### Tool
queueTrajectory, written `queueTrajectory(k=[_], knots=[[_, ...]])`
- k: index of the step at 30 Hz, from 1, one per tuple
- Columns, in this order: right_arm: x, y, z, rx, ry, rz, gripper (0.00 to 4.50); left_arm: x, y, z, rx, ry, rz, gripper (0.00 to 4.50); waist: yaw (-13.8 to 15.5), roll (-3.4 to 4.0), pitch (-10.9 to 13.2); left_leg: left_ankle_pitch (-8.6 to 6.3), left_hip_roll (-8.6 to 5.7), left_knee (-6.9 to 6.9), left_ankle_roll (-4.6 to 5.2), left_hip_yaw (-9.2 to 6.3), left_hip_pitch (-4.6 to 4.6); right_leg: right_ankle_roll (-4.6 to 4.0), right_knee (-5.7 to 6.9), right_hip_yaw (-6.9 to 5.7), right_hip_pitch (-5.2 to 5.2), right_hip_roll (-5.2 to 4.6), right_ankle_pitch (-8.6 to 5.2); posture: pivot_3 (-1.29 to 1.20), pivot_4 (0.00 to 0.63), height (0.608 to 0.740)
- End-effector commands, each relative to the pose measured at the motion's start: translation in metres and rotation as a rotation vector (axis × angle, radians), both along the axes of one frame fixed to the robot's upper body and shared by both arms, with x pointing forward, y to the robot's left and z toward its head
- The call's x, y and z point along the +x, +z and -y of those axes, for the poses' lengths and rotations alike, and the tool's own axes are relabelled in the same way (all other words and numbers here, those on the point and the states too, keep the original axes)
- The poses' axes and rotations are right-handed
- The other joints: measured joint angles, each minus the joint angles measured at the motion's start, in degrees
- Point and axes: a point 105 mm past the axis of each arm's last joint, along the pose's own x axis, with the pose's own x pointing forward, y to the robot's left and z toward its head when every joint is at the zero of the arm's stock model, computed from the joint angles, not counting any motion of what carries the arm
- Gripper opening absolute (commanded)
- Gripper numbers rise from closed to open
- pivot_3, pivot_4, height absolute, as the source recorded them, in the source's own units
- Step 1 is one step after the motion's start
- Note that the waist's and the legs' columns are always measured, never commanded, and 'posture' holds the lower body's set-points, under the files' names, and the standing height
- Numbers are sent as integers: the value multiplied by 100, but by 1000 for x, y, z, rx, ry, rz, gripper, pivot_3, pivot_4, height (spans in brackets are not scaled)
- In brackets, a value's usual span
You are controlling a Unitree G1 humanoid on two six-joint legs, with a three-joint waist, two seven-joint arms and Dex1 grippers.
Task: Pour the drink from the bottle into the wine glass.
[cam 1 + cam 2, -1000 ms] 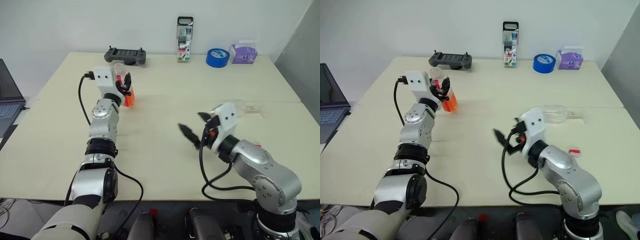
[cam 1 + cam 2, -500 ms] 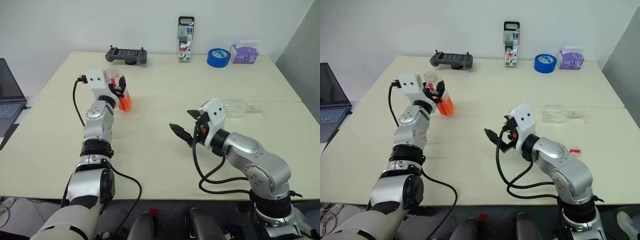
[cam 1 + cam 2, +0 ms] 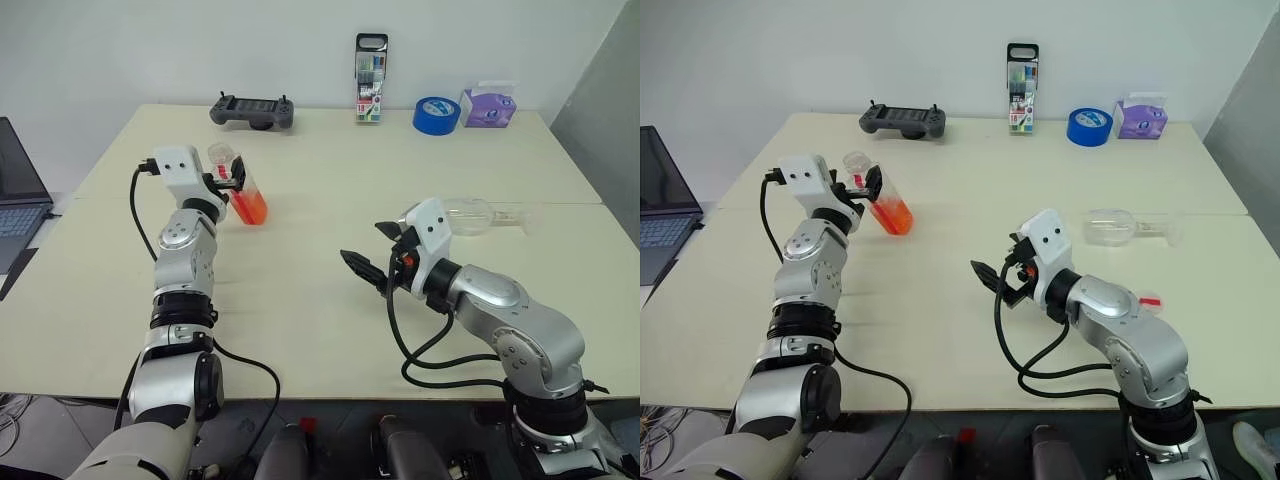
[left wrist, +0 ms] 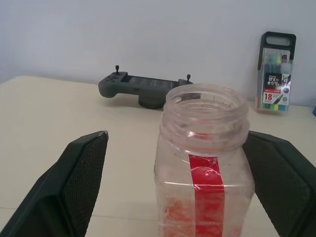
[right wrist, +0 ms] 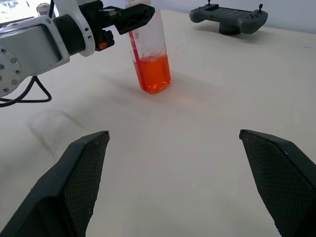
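The bottle (image 3: 248,203) rests on the table at the left, uncapped and leaning with its neck toward my left gripper (image 3: 231,177). The orange-red drink (image 5: 154,74) fills its lower part. In the left wrist view, the left gripper is open, a finger (image 4: 79,182) on each side of the neck with a gap on the left only. The wine glass (image 3: 470,215) lies on its side at the right. My right gripper (image 3: 367,245) hovers open and empty over the table's middle, in front of the glass.
Along the far edge are a grey game controller (image 3: 252,108), a clear marker case (image 3: 370,65), a blue tape roll (image 3: 436,114) and a purple tissue pack (image 3: 488,105). A laptop (image 3: 15,195) sits off the left edge. A small red piece (image 3: 1148,301) lies near my right arm.
My left gripper has opened off the bottle's neck and drawn slightly left. The bottle now leans on the table. The right gripper stays open.
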Motion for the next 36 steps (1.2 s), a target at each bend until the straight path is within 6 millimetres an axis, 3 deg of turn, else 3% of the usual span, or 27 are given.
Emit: queueTrajectory(k=[1,9,15,28,30,33,36], knots=[[4,13,8,15,-20,63,4500,-8,8,0,12,-18,28,4477,0,0,0,0,0,0,0,1,1,0,1,1,0,0,0,0,150,740],[13,16,18,7,-49,79,4500,-14,4,14,15,-63,14,4477,4,-1,0,1,-1,2,-2,1,0,0,4,1,0,0,0,0,150,740],[13,14,17,3,-47,77,4500,-20,0,7,30,-30,-2,4477,4,-1,0,1,0,1,-2,1,1,0,5,2,0,-1,0,0,150,740],[16,12,48,-89,-118,87,4500,-45,-15,21,57,-132,-65,4477,7,-1,0,1,-2,2,-2,2,1,0,5,2,1,-10,0,0,150,740],[21,11,68,-183,-202,93,4500,-50,-13,33,90,-196,-56,4477,8,0,0,1,-1,1,-2,2,1,0,6,2,1,-10,0,0,150,740],[24,12,103,-462,-313,160,4500,-66,-5,72,121,-401,6,4477,35,-1,1,2,-8,2,-3,6,-2,0,-1,3,2,-10,-1,0,150,740],[18,15,122,-680,-327,220,4500,-85,-7,107,130,-590,8,4477,39,-2,1,2,-11,4,-4,12,-6,0,-10,8,3,-13,-1,0,150,740]])
